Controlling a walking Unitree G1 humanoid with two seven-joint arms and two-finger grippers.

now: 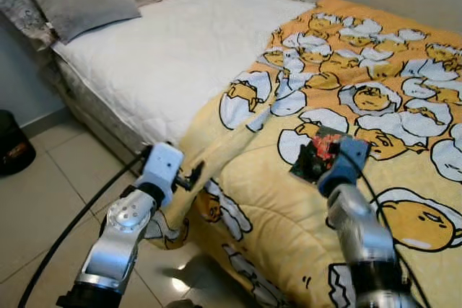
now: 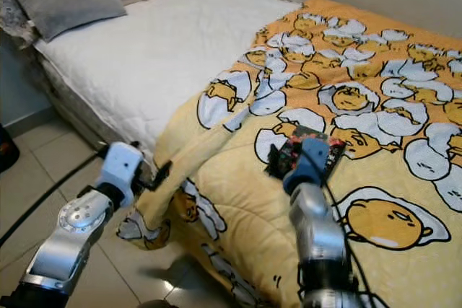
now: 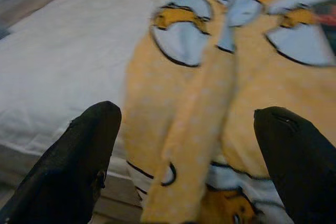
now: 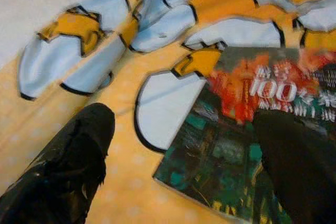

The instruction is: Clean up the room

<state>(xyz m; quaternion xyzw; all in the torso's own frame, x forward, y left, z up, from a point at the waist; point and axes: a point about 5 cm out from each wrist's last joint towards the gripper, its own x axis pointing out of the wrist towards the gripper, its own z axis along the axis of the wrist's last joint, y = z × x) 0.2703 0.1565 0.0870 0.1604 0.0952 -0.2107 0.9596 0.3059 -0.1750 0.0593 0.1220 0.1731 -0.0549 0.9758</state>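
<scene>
One book (image 4: 231, 145) lies flat on the yellow egg-print blanket (image 1: 274, 200), directly ahead of the right gripper (image 4: 184, 166), whose fingers are spread and empty above its near corner. Well apart, the left gripper (image 3: 184, 166), also spread, faces the blanket's hanging fold.

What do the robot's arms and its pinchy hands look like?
Both arms are shiny silver metal. The left arm has a round disc with small holes, a pale blue-white wrist block and a black cable alongside. The right arm has a blue wrist block and a thin black cable. The left gripper and right gripper each have two fat black fingers.
</scene>
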